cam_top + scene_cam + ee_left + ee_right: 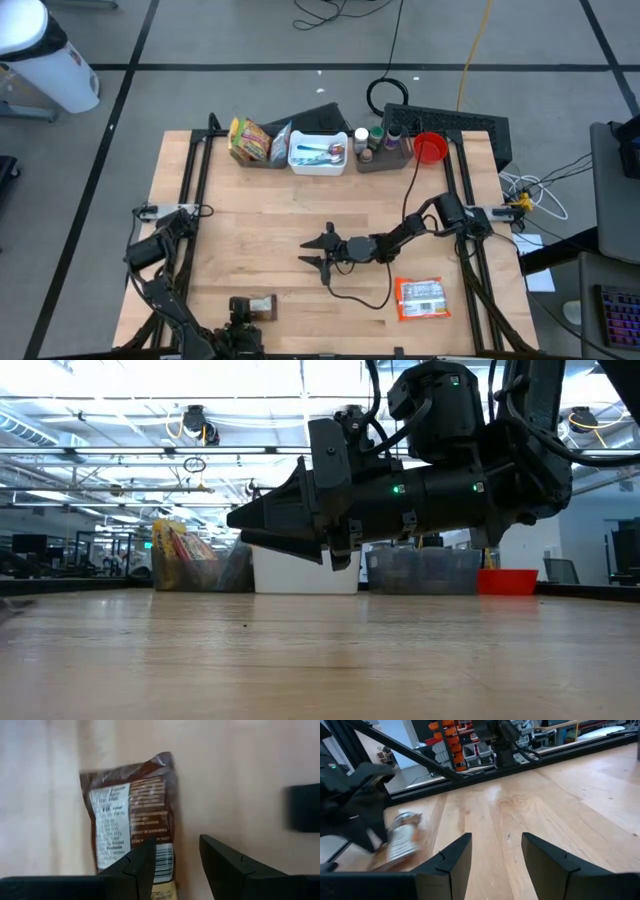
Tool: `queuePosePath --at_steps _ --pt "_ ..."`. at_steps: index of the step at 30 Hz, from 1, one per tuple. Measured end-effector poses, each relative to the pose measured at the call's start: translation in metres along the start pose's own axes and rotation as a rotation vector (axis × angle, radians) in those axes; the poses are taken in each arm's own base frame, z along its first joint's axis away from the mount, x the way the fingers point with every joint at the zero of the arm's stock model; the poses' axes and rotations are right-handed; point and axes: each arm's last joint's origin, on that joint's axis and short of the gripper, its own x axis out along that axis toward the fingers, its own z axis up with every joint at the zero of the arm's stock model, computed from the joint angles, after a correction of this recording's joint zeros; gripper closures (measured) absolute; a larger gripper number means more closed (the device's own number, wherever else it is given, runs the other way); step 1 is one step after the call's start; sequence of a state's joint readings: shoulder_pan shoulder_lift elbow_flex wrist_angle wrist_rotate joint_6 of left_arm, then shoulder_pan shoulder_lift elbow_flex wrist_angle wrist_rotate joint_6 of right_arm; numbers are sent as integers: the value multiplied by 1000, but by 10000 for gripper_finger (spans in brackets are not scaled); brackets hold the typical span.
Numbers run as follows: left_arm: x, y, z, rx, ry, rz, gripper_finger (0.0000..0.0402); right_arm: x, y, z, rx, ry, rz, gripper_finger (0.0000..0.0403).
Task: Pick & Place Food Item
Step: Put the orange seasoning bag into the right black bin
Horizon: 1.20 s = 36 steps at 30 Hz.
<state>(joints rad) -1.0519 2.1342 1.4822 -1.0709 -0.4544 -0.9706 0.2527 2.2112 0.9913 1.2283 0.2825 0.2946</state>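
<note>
**Supervisor:** Report the near edge of the desk (250,250).

**Operator:** I see the left gripper (240,322) at the near edge, left of centre, pointing down at a brown snack packet (258,306). The packet lies flat on the wood. In my left wrist view the two fingers (135,870) stand apart with a gap between them, one over the packet's (131,815) lower end; nothing is clamped. I cannot tell whether that finger touches the wrapper.

**Supervisor:** Anything else near?

**Operator:** An orange-and-white food packet (421,297) lies flat toward the near right corner, well apart from both grippers.

**Supervisor:** Mid-desk?

**Operator:** The right gripper (318,252) is near the desk's centre, reaching leftward from the right edge. Its fingers (451,860) are spread and hold nothing. In the low view it (240,520) hangs clear of the surface.

**Supervisor:** Far edge?

**Operator:** Left to right I see a yellow snack bag (250,140), a white tub (318,152) with items inside, a dark tray (385,158) carrying small bottles, and a red cup (430,148).
</note>
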Motion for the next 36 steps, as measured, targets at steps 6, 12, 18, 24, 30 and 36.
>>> queuePosePath --at_steps 6,12,18,24,30,36 --pt "3 13 -3 -3 73 104 243 0 0 0 -1 4 -1 238" --pt "5 19 -1 -5 101 134 243 0 0 -1 -2 6 -1 238" --pt "7 22 2 -11 111 145 248 0 0 -1 -2 6 -1 238" --pt "8 24 3 -2 115 147 302 0 0 -1 -2 6 -1 238" --pt "8 23 3 15 120 144 369 0 0 -1 -2 6 -1 238" --pt "8 25 2 40 146 143 393 0 0 -1 -2 6 -1 238"
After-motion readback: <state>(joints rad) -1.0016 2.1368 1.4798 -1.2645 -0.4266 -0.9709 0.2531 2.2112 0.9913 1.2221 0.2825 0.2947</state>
